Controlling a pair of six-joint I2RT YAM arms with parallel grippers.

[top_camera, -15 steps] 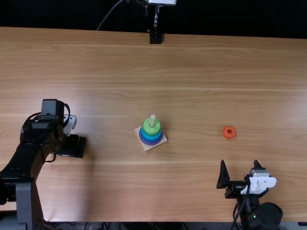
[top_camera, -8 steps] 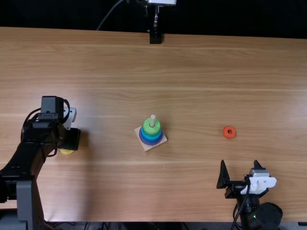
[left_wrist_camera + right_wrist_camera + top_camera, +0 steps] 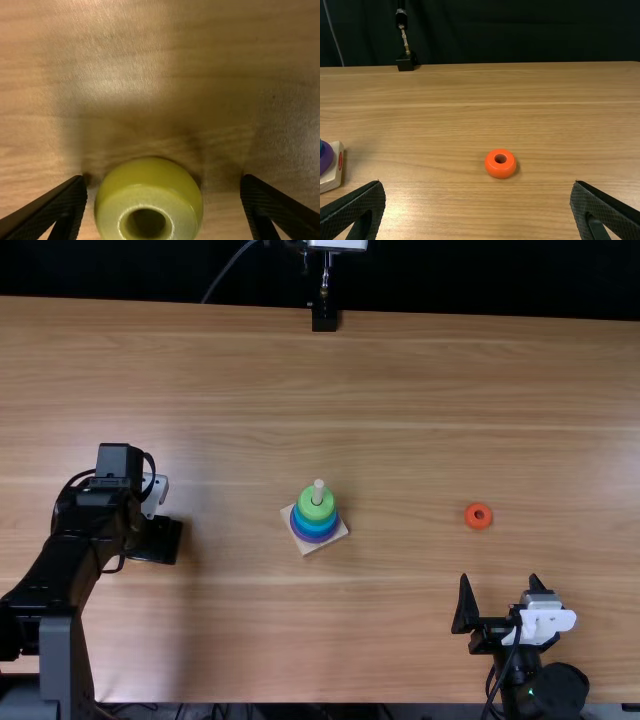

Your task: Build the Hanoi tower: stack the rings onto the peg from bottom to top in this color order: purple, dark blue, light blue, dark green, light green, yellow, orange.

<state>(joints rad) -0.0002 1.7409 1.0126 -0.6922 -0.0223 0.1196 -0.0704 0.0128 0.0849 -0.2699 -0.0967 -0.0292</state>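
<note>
Yellow ring on the left of the table, between the left gripper's parted fingers, closer to one than the other; the peg stands rightward, the right gripper, also spread, well beyond at near right

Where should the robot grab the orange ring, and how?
Probably best from straight above: the right pincer could squeeze the orange ring by opposite sides of its rounded outer wall. It lies flat on the table, hole up.
</note>
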